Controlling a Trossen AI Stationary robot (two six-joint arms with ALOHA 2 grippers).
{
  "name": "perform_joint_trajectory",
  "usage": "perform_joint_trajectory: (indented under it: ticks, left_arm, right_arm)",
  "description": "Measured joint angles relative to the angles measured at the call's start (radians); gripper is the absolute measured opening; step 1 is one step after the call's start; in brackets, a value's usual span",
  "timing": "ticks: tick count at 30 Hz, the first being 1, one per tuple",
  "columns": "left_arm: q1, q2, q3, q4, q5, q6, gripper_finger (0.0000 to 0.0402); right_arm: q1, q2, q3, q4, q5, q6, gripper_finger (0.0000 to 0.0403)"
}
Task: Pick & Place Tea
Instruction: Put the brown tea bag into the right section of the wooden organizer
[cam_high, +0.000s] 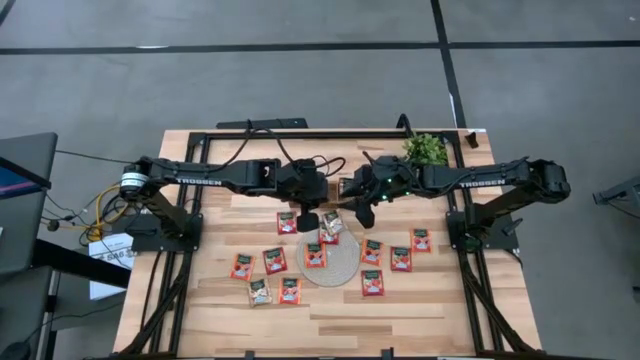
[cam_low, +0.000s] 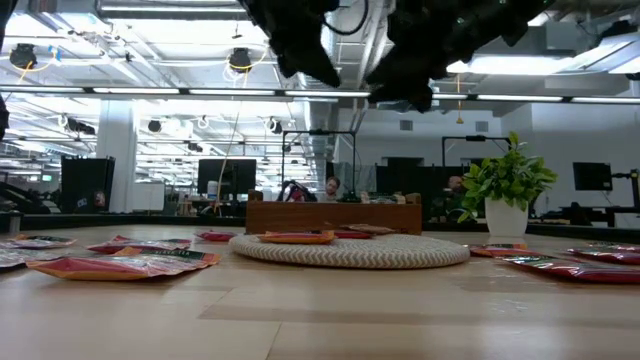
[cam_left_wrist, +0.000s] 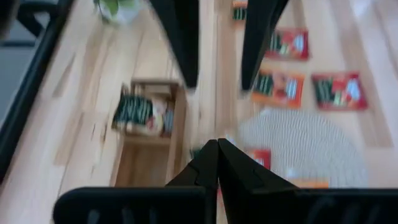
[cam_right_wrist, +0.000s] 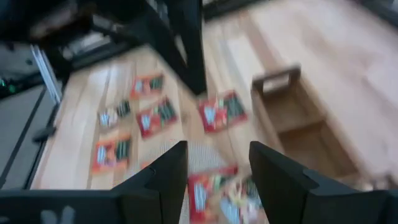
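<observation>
Grey concrete floor (cam_high: 300, 80) around the table, crossed by dark lines, one running left to right and one slanting down toward the table. Light wood plank tabletop (cam_high: 330, 320) on a black frame. Small green potted plant (cam_low: 507, 190) in a white pot at the table's far edge. Dark desk or monitor edge (cam_high: 20, 190) at left, with cables and a white paper sheet on the floor beside it. Beyond the table, an open office: white pillar (cam_low: 117, 150), ceiling with exposed ducts and long strip lights (cam_low: 200, 92), rows of dark monitors (cam_low: 225, 175), people seated far back.
</observation>
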Motion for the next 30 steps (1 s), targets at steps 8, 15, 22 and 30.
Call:
perform_joint_trajectory:
  ticks: [8, 15, 22, 30]
  left_arm:
    - [0.001, 0.0, 0.0, -0.322, -0.017, -0.034, 0.0]
    - [0.045, 0.001, 0.0, -0.566, -0.034, -0.123, 0.0]
    - [0.102, -0.081, -0.164, -0.481, 0.027, -0.168, 0.0]
    - [0.159, -0.324, -0.456, -0.34, 0.032, -0.279, 0.0]
  right_arm:
    - [0.058, 0.086, 0.0, -0.09, -0.01, 0.111, 0.0168]
    - [0.07, 0.215, 0.0, -0.007, -0.011, 0.28, 0.0166]
    - [0.049, 0.277, 0.0, -0.013, -0.009, 0.439, 0.0166]
    - [0.053, 0.345, 0.0, -0.013, -0.001, 0.551, 0.0166]
